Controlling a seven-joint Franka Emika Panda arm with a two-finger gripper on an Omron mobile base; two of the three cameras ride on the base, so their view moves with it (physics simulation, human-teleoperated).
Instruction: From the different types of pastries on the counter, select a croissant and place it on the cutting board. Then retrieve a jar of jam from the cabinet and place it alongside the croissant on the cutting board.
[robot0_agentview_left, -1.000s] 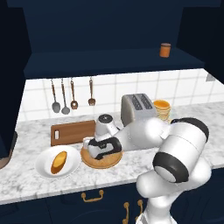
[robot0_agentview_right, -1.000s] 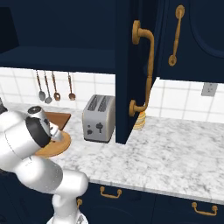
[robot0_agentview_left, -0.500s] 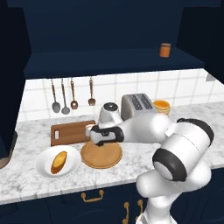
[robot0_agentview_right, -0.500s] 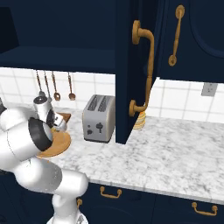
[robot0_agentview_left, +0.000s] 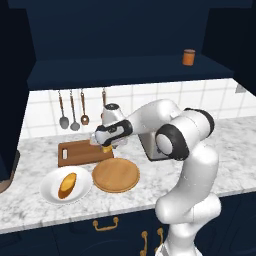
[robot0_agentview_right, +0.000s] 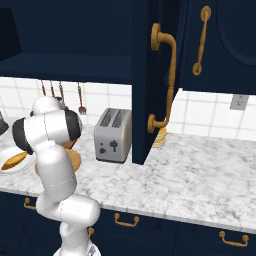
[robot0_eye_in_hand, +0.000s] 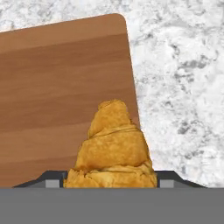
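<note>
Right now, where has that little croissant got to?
The croissant is clamped in the gripper, held just above the right edge of the cutting board, behind the round wooden plate in the left base view.

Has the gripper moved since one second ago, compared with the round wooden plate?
Yes. The gripper, shut on the croissant, has left the round wooden plate and moved back toward the wall, to the cutting board's right end.

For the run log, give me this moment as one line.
gripper: shut on croissant | position: above cutting board edge | jar of jam: on cabinet shelf
</note>
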